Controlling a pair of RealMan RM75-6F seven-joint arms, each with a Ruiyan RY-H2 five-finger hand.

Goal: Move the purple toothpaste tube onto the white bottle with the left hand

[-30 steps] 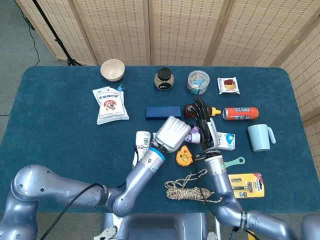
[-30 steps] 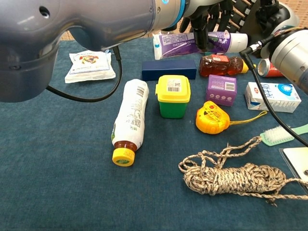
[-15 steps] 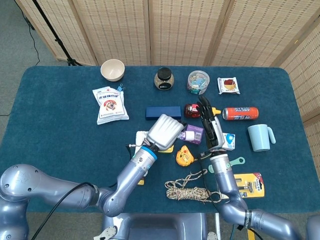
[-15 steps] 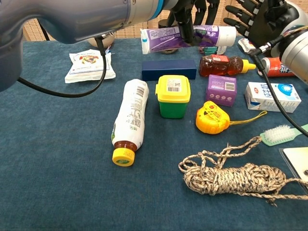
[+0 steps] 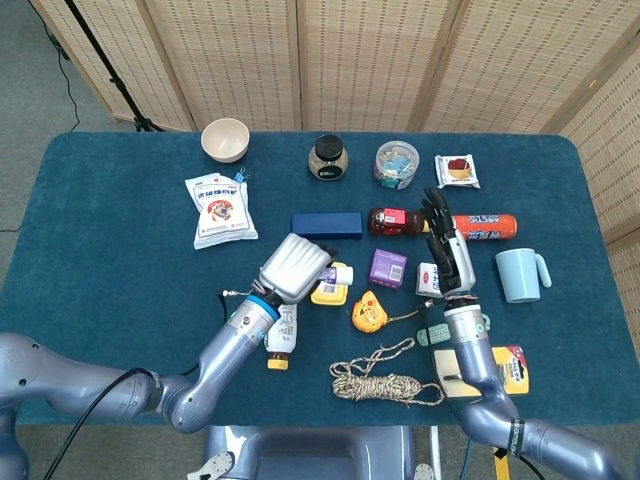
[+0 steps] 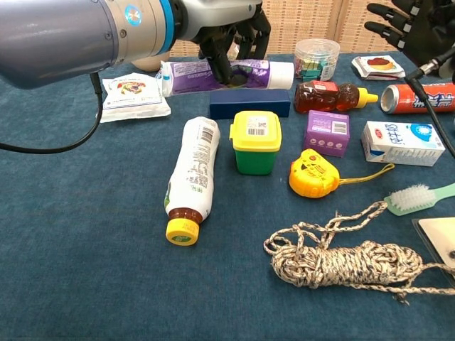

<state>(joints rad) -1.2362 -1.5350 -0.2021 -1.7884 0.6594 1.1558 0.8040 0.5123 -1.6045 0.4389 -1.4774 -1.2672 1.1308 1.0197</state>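
The purple toothpaste tube [image 6: 213, 73] hangs level above the table, white cap [image 5: 343, 272] to the right, and my left hand [image 6: 231, 35] grips it from above. In the head view the left hand [image 5: 295, 268] hovers just over the top end of the white bottle [image 6: 193, 170]. That bottle lies on its side with its yellow cap [image 5: 277, 360] toward me, partly hidden under my left forearm in the head view. My right hand [image 5: 447, 255] is raised over the milk carton [image 6: 402, 142], fingers spread and holding nothing.
Right of the bottle stand a yellow-lidded green box [image 6: 256, 142], a purple box [image 6: 327, 131] and a yellow tape measure [image 6: 313, 176]. Behind lie a dark blue box [image 6: 249, 104], a honey bottle [image 6: 330, 94] and a red can [image 6: 419, 97]. A rope coil [image 6: 341, 259] lies in front.
My left hand has carried the tube leftward, from above the purple box to over the bottle. The right hand has drawn away to the right.
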